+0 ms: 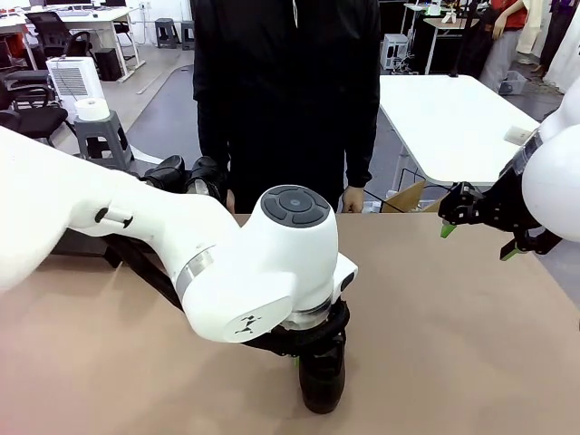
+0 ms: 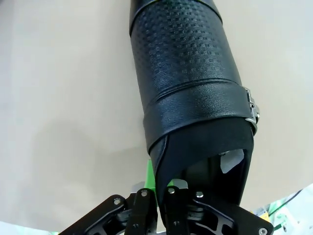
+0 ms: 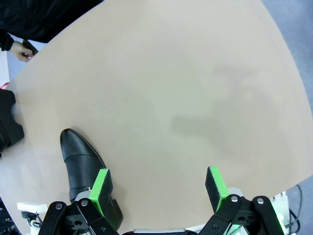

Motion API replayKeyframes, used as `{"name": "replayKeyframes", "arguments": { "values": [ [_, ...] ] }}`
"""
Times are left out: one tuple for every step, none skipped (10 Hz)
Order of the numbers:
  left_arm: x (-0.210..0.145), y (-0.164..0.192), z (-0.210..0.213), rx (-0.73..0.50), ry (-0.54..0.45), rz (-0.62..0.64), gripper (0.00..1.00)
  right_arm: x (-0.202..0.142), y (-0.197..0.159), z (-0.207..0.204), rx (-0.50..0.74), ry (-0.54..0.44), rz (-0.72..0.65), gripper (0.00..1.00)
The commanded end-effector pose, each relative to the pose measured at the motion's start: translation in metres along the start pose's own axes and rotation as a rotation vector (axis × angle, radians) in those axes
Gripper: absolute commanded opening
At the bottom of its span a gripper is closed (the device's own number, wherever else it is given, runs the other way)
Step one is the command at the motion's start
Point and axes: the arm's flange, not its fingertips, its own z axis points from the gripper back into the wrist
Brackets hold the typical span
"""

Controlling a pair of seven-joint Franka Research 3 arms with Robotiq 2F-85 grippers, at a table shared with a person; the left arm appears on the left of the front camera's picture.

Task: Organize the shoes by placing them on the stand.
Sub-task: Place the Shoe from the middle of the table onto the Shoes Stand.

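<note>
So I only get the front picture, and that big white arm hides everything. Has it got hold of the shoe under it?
Observer: Yes. In the left wrist view the left gripper is shut on the back edge of the shoe, by the opening.
Operator: Anything special about that shoe?
Observer: A small metal buckle sits on its side.
Operator: And the other claw, is it carrying anything?
Observer: No. In the right wrist view the right gripper is open, with just bare table between its pads.
</note>
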Motion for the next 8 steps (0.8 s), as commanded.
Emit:
{"name": "replayKeyframes", "arguments": {
  "values": [
    [-0.001, -0.001, 0.007, 0.024, -0.018, 0.02, 0.0, 0.0, -0.001, 0.0, 0.013, 0.011, 0.007, 1.0],
    [-0.003, 0.007, 0.021, 0.031, 0.028, 0.02, 0.0, 0.0, -0.001, 0.0, 0.013, 0.011, 0.007, 1.0],
    [-0.006, 0.021, 0.05, 0.006, 0.062, 0.017, 0.0, 0.0, -0.001, 0.0, 0.013, 0.011, 0.007, 1.0],
    [-0.004, 0.043, 0.084, -0.045, 0.072, -0.002, 0.0, 0.0, -0.001, 0.0, 0.013, 0.011, 0.007, 1.0],
    [0.004, 0.068, 0.112, -0.093, 0.037, 0.016, 0.0, 0.0, -0.001, 0.0, 0.013, 0.011, 0.007, 1.0],
    [0.019, 0.094, 0.125, -0.103, 0.008, 0.066, 0.0, 0.0, -0.001, 0.0, 0.013, 0.011, 0.007, 1.0],
    [0.032, 0.116, 0.131, -0.085, -0.029, 0.073, 0.0, 0.0, -0.001, 0.0, 0.013, 0.011, 0.007, 1.0],
    [0.045, 0.137, 0.134, -0.06, -0.053, 0.086, 0.0, 0.0, -0.001, 0.0, 0.013, 0.011, 0.007, 1.0]
  ]
}}
